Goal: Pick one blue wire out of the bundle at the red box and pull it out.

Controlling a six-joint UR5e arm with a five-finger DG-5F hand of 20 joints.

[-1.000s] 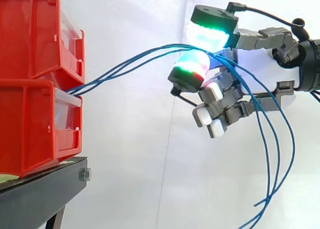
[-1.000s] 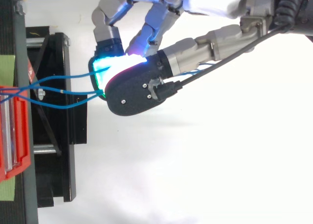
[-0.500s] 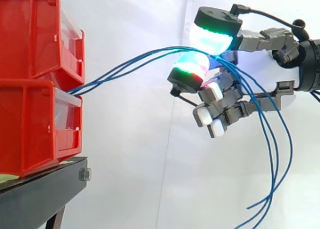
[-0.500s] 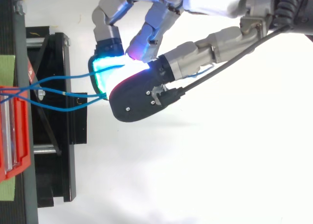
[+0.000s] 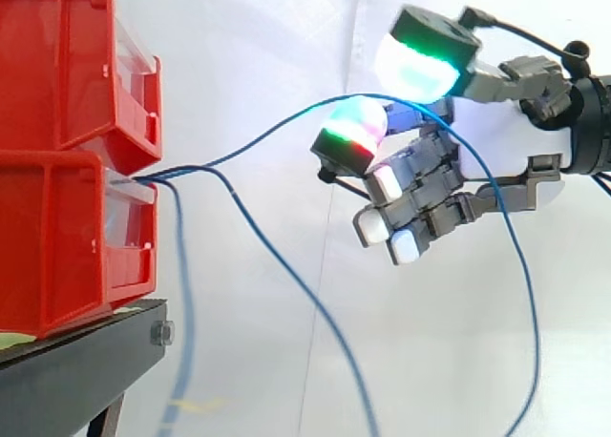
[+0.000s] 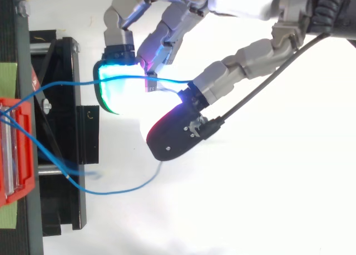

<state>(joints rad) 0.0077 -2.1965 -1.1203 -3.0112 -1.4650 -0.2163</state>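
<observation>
Side and top views. Two red bins, the upper red bin (image 5: 57,65) stacked on the lower red bin (image 5: 57,237), are carried at the edge of the black stand (image 5: 86,361) before the white curtain (image 5: 267,36). Three blue wires are seen to emerge at the front lip of the lower bin. The raised blue wire (image 5: 277,127) is led up to the hand (image 5: 516,132), laid across the top of the red-green finger pad (image 5: 355,132), and hung down beyond the palm. The thumb pad (image 5: 420,65) is held well apart from that finger pad, with a wide gap between them; the wire is carried, not pinched. The remaining fingers are bent below. The slack blue wires (image 5: 277,260) are hung loosely below the bins' front, clear of the hand.
</observation>
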